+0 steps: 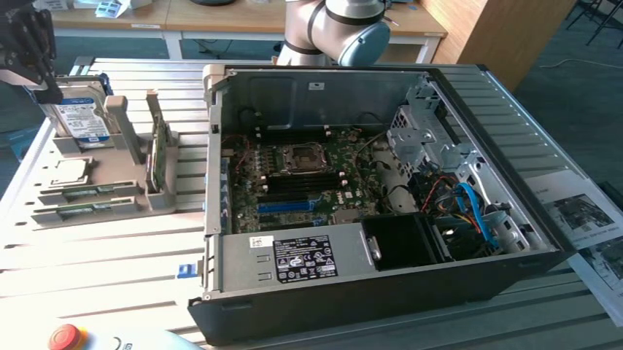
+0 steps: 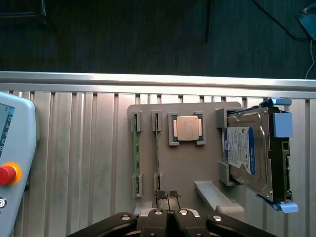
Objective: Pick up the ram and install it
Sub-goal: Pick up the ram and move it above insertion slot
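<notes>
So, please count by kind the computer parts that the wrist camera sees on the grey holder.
RAM sticks: 2
Processor: 1
Hard drive: 1
Total: 4

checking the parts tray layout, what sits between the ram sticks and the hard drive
The processor chip sits between the ram sticks and the hard drive, clearest in the wrist view.

One robot arm [image 1: 343, 33] raised from its base, gripper [image 2: 167, 194] facing downward, jaws closed together
</notes>
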`<state>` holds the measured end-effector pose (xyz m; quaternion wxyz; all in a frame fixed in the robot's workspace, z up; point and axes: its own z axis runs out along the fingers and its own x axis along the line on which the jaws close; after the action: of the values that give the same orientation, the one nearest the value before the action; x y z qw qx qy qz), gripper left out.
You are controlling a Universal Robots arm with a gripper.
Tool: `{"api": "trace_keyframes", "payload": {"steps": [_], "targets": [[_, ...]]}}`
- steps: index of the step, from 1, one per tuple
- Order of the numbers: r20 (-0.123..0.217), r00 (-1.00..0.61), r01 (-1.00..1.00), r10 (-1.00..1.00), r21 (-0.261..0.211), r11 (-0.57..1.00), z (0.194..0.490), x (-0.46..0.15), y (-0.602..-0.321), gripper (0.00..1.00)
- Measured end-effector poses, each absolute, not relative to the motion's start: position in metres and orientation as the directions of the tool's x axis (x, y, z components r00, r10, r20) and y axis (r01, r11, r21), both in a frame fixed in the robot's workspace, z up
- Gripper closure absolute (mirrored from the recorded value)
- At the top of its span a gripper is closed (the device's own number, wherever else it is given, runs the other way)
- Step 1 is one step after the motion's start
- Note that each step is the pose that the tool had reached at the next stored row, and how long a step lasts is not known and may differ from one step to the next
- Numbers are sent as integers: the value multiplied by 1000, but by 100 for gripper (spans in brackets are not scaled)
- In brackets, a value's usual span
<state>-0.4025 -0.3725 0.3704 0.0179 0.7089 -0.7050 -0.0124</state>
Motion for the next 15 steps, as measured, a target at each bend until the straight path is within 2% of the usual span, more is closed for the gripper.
{"api": "trace_keyframes", "payload": {"steps": [15], "targets": [[8, 6, -999, -1000, 43, -5, 343, -404, -373, 89]]}}
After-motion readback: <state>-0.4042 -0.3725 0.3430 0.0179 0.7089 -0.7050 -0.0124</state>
